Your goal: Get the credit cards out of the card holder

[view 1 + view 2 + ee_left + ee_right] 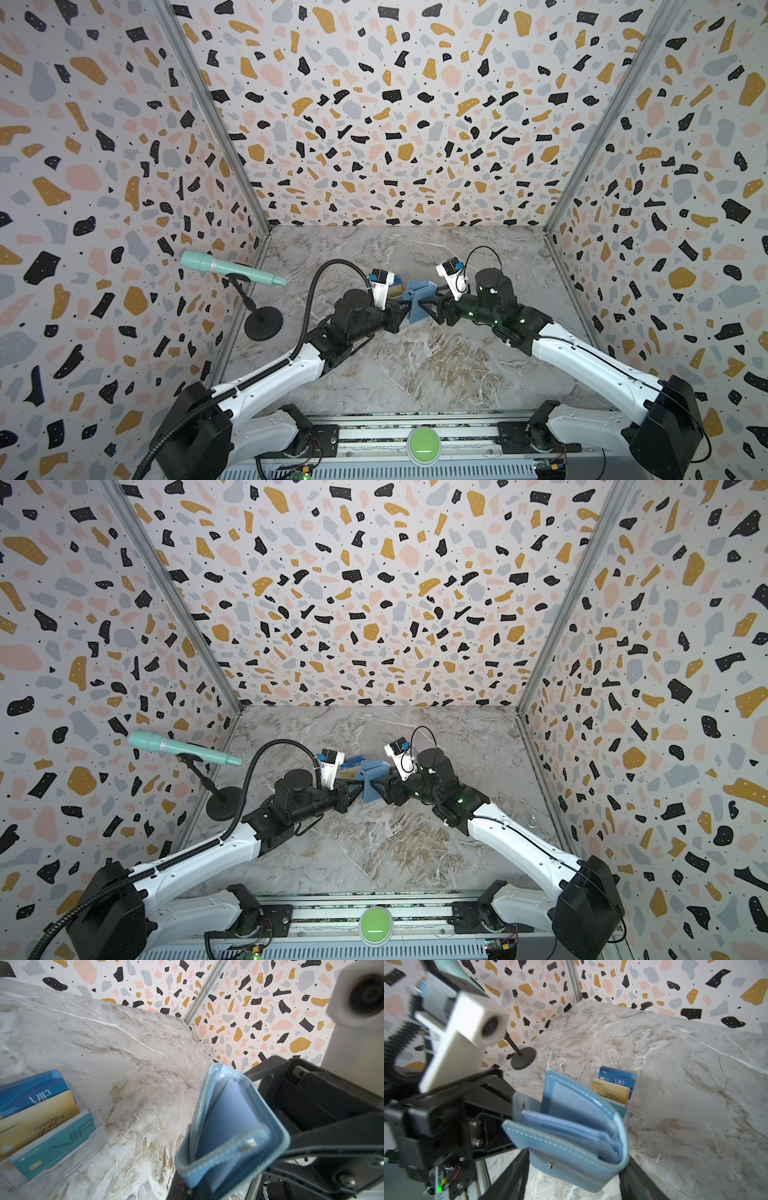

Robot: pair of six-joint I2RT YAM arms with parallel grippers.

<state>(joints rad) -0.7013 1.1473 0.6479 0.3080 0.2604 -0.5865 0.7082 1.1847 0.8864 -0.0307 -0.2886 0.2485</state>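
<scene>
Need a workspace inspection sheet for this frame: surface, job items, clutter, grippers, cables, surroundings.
Surface: grey-brown marble-look tabletop, bare in front.
Job's things: dusty-blue leather-like card holder held off the table, fanned open; blue, gold and teal VIP cards stand in a clear acrylic tiered stand.
Clutter: mint-green microphone on a black round-base stand.
Grippers: left gripper shut on the holder; right gripper fingers open astride it.
Cables: black corrugated hose on left arm; thin black loop on right.
Surroundings: terrazzo-print walls.
</scene>
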